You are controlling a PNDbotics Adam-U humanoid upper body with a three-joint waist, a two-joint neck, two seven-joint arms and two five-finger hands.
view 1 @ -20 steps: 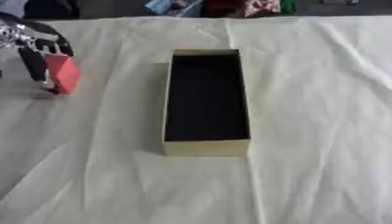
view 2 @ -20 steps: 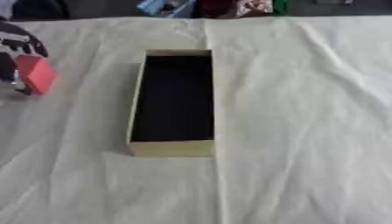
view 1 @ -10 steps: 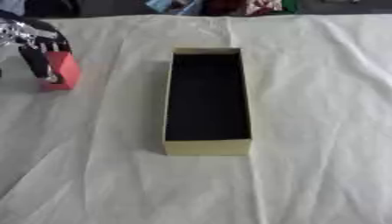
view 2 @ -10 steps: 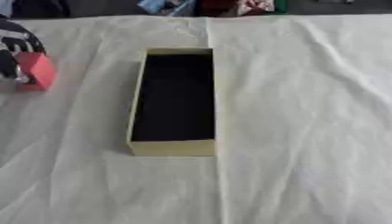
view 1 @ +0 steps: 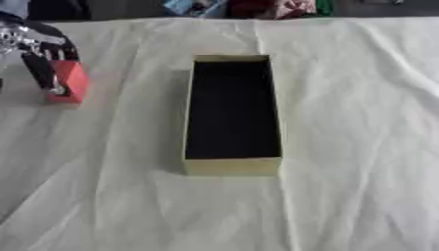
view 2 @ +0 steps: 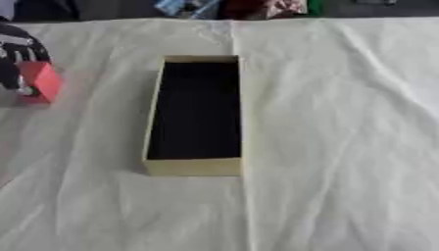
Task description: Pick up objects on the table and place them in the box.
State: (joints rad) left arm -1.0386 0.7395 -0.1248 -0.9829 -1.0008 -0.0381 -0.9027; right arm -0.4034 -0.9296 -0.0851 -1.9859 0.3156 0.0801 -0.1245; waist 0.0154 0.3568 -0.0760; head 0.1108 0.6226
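Since the red block [view 1: 68, 81] sits near the table's left edge with my left hand [view 1: 38, 54] curled around it, fingers down its near face, I judge the pick under way and the placing still ahead. With its dark inside showing nothing, the box [view 1: 231, 165] lies mid-table. My left eye shows more of that hand; neither shows the right.

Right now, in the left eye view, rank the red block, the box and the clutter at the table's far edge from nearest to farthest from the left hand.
1. Red block, in the left hand.
2. Box, centre.
3. Clutter, far edge, right of centre.
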